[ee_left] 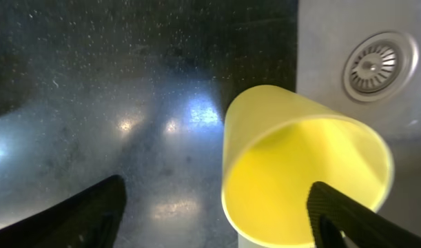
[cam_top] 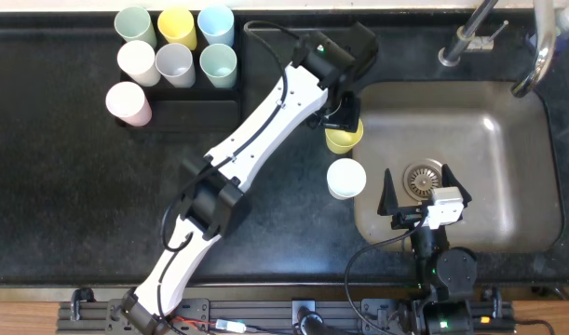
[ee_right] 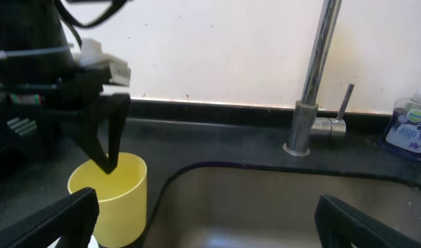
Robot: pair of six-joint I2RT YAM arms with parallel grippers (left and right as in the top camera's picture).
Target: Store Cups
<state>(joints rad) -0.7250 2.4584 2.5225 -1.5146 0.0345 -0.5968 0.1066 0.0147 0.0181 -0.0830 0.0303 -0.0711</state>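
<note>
A yellow cup [cam_top: 344,139] stands upright on the black counter at the sink's left rim. My left gripper [cam_top: 341,115] hangs over it, open. One finger dips inside the yellow cup [ee_left: 303,182] and the other finger [ee_left: 93,210] stays well outside it. From the right wrist view, that left gripper [ee_right: 103,138] reaches down into the yellow cup [ee_right: 110,196]. A white cup [cam_top: 345,178] stands just in front of the yellow one. My right gripper [cam_top: 421,189] is open over the sink near the drain, holding nothing.
Several pastel cups stand grouped at the back left [cam_top: 177,46], with a pink cup [cam_top: 128,103] beside them. The steel sink [cam_top: 508,140] has a drain [ee_left: 373,64], a tap [ee_right: 313,83] behind it and a soap bottle [ee_right: 410,127] at the right.
</note>
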